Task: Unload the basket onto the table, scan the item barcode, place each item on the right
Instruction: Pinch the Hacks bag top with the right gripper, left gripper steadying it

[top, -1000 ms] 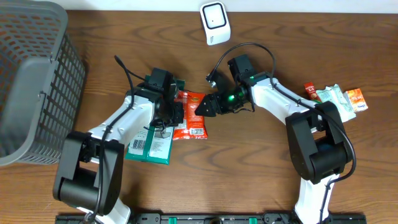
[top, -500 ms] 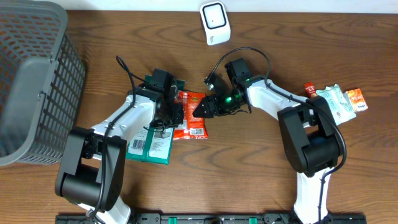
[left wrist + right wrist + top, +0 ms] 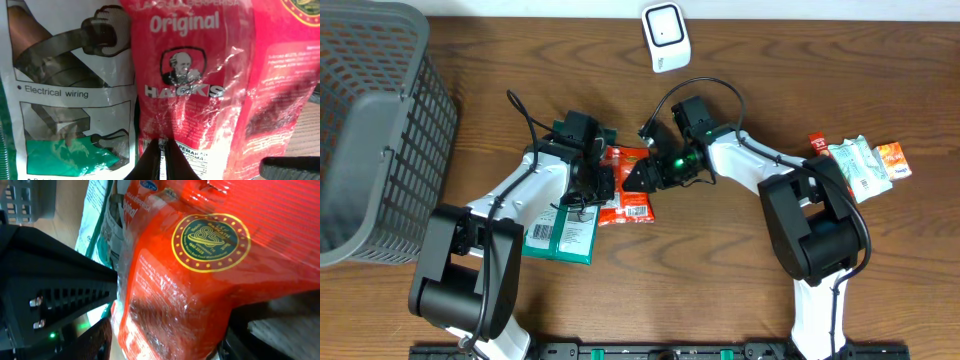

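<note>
Two grippers meet on one red bag (image 3: pixel 632 200), which sits near the middle of the table (image 3: pixel 720 290), well below the scanner (image 3: pixel 666 37). The left gripper (image 3: pixel 162 150) has its fingers together, pinched on the bag's left edge. The right gripper (image 3: pixel 640 178) has its fingers apart on either side of the bag's other end; I cannot tell whether they press it.

To do this well, I judge the right fingers should close on a plain margin, not over the printed code, before the left lets go. Then the bag wants lifting taut, code side turned to the scanner's window.

Counted: one scanner, one basket (image 3: pixel 380 130), one red bag, one green packet (image 3: pixel 560 235) just beside it, three small packets (image 3: pixel 860 160) far right, two arms.
</note>
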`<action>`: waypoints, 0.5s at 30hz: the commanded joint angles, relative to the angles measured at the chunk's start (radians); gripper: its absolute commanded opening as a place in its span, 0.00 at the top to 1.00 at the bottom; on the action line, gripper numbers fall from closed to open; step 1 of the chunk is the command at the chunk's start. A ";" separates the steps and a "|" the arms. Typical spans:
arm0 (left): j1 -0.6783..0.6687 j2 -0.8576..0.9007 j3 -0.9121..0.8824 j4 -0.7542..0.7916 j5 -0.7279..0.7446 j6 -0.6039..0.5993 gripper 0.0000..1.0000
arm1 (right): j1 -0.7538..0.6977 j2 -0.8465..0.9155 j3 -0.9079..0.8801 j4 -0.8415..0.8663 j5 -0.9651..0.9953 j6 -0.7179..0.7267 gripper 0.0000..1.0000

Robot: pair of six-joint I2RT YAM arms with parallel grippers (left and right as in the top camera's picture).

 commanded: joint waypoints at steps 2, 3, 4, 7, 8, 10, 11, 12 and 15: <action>0.000 0.025 -0.009 -0.006 -0.028 -0.005 0.93 | 0.039 0.024 -0.004 0.007 0.021 0.006 0.45; 0.000 0.025 -0.009 -0.006 -0.028 -0.005 0.93 | 0.042 0.025 -0.004 0.010 0.021 0.006 0.48; 0.000 0.025 -0.010 -0.006 -0.028 -0.005 0.93 | 0.043 0.025 -0.004 0.011 0.021 0.006 0.53; 0.000 0.025 -0.010 -0.006 -0.028 -0.006 0.93 | 0.045 0.025 -0.004 0.011 0.021 0.006 0.75; 0.000 0.025 -0.010 -0.006 -0.027 -0.005 0.92 | 0.045 0.025 -0.004 0.011 0.021 0.006 0.79; 0.000 0.024 -0.009 -0.006 -0.027 -0.006 0.93 | 0.040 0.025 -0.004 0.009 0.021 0.006 0.81; 0.000 0.023 -0.009 -0.006 -0.023 -0.006 0.92 | 0.037 0.024 -0.004 0.006 0.021 0.006 0.81; 0.000 0.018 -0.007 -0.007 -0.023 -0.006 0.92 | 0.034 0.024 -0.004 0.003 0.018 0.006 0.81; 0.000 -0.005 0.006 -0.021 -0.018 -0.006 0.92 | 0.023 0.016 -0.004 -0.008 0.017 0.006 0.79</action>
